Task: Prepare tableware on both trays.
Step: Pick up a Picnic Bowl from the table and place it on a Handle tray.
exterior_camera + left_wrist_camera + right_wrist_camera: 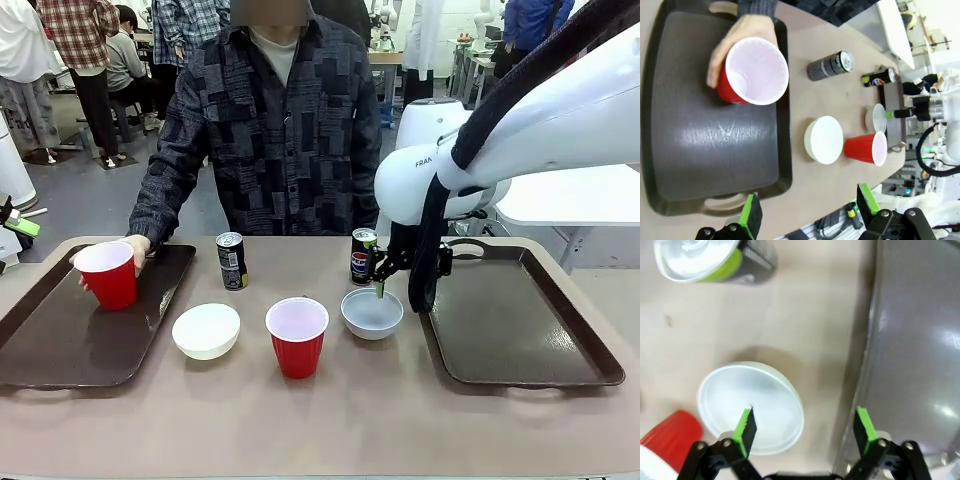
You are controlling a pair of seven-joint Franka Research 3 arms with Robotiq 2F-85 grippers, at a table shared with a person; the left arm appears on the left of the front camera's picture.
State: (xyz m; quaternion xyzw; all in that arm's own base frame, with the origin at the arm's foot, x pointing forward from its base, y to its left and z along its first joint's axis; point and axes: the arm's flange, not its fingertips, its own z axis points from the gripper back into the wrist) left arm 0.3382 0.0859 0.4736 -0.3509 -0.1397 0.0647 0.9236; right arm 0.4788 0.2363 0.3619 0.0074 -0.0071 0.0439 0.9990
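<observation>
Small round white bowl, centre-right: right gripper jaws were spread over its rim; descent likely needed clearance from dark brown plastic tray.

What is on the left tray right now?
One red cup stands near its far rim, the person's hand on it. The rest of the left tray shows bare; the patch beneath the cup is hidden.

The table bears a left tray and a right tray. Between them stand a left can, left bowl, red cup, right bowl and right can.
</observation>
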